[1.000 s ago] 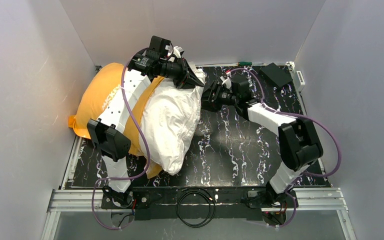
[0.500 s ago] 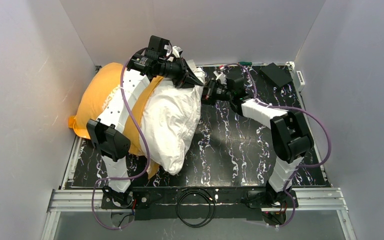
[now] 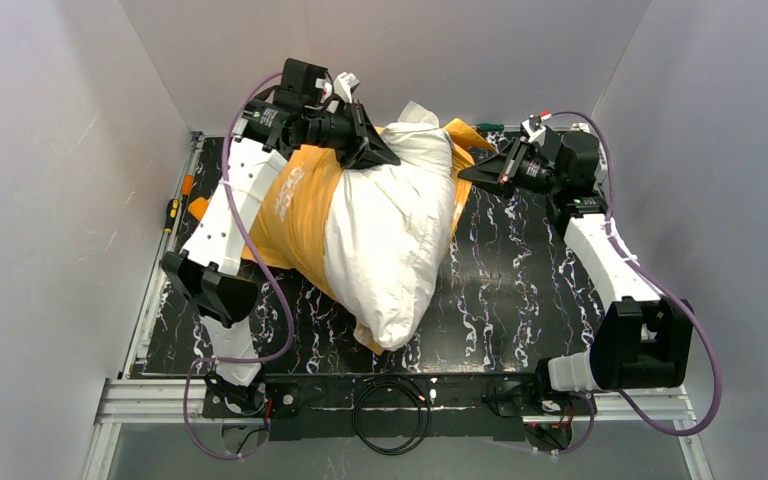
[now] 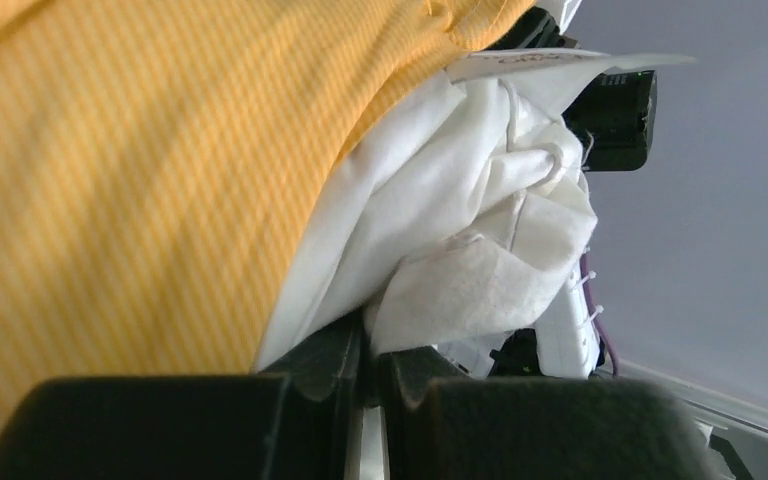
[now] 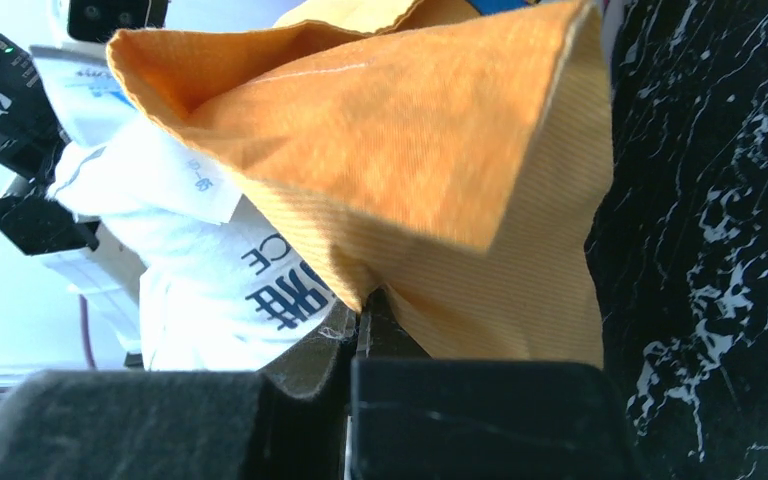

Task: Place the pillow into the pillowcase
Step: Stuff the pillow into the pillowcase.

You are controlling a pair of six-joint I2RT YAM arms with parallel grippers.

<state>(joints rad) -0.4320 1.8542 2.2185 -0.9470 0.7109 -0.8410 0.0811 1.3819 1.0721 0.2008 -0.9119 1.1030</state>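
Observation:
The off-white pillow point(image 3: 390, 235) lies across the middle of the black marbled table point(image 3: 520, 300), its left part inside the orange pillowcase point(image 3: 295, 205). My left gripper point(image 3: 382, 157) is at the pillow's far top edge, shut on a bunch of the pillow's white fabric point(image 4: 480, 230), with orange pillowcase cloth point(image 4: 140, 150) beside it and the left gripper point(image 4: 372, 340) pinching tight. My right gripper point(image 3: 472, 172) is shut on the pillowcase's open edge point(image 3: 460, 150), holding it taut to the right. In the right wrist view the right gripper point(image 5: 365, 318) pinches orange cloth point(image 5: 440, 140) beside the pillow's printed label point(image 5: 260, 275).
White walls close in on the left, back and right. Orange-handled tools point(image 3: 182, 198) lie along the table's left edge. A small green item point(image 3: 490, 127) sits at the back edge. A coiled black cable point(image 3: 390, 405) hangs on the front rail.
My right gripper has shut on the pillowcase's edge and swung far to the right, drawing orange cloth over the pillow's far corner. The whole bundle has shifted right; the left gripper stays shut.

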